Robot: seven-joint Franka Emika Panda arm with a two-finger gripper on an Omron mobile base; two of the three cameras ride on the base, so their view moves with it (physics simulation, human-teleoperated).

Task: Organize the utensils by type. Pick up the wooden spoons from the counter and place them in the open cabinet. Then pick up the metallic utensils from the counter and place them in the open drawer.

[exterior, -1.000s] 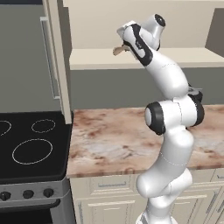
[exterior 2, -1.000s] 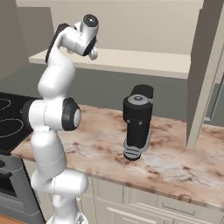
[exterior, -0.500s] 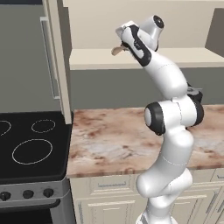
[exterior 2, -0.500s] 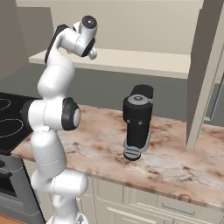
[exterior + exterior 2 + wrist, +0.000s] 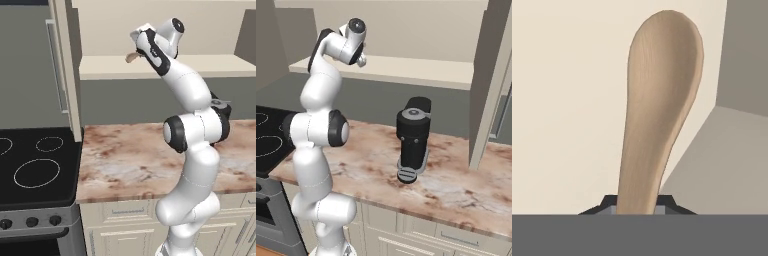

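Note:
A pale tan wooden spoon (image 5: 657,100) stands up between my fingertips, bowl away from the hand, with the gripper (image 5: 637,207) shut on its handle. In the left base view the arm reaches high and the gripper (image 5: 141,50) holds the spoon (image 5: 131,57) just over the front edge of the open cabinet's cream shelf (image 5: 210,65). From the right the gripper (image 5: 362,59) hangs at the left end of that shelf (image 5: 421,70). The island counter, the metallic utensils and the open drawer are out of view.
A black coffee machine (image 5: 413,140) stands on the marbled worktop (image 5: 456,185) below the shelf. The open cabinet door (image 5: 65,75) hangs left of the hand, and another panel (image 5: 488,75) on the right. A black stove (image 5: 35,165) adjoins the worktop.
The hand has edged slightly to the left by the shelf, the spoon still gripped. Nothing else has moved.

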